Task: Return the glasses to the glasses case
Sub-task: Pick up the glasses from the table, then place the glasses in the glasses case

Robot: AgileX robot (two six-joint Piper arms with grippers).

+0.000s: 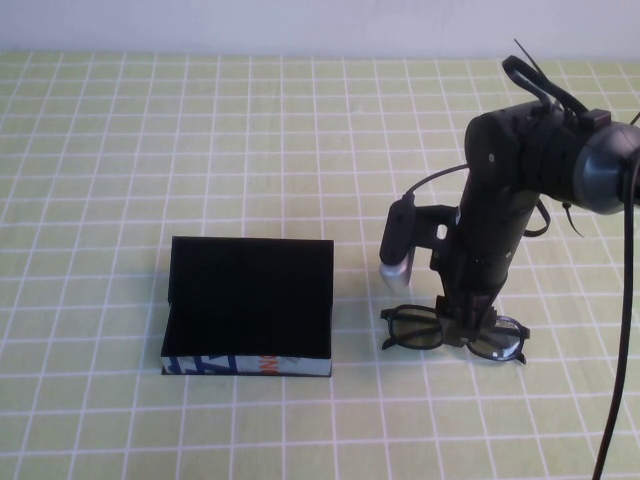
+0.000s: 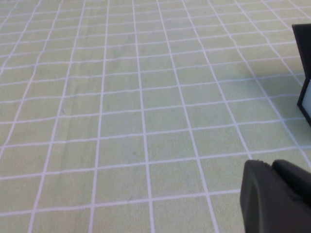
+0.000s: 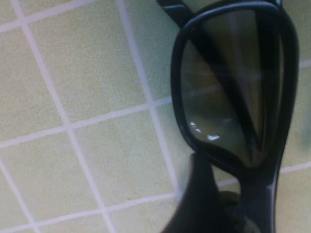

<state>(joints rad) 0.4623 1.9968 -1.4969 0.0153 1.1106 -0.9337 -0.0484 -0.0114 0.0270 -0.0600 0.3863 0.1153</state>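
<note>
The black thick-rimmed glasses lie on the green checked cloth, right of the glasses case. The case is open, black inside, with its white printed side facing the front. My right gripper reaches down onto the middle of the glasses at the bridge. In the right wrist view one lens of the glasses fills the picture, and my right gripper is closed around the frame beside it. My left gripper is shut and empty over bare cloth; a corner of the case shows at that view's edge.
The green cloth with white grid lines covers the whole table. The right arm's cables hang above the far right.
</note>
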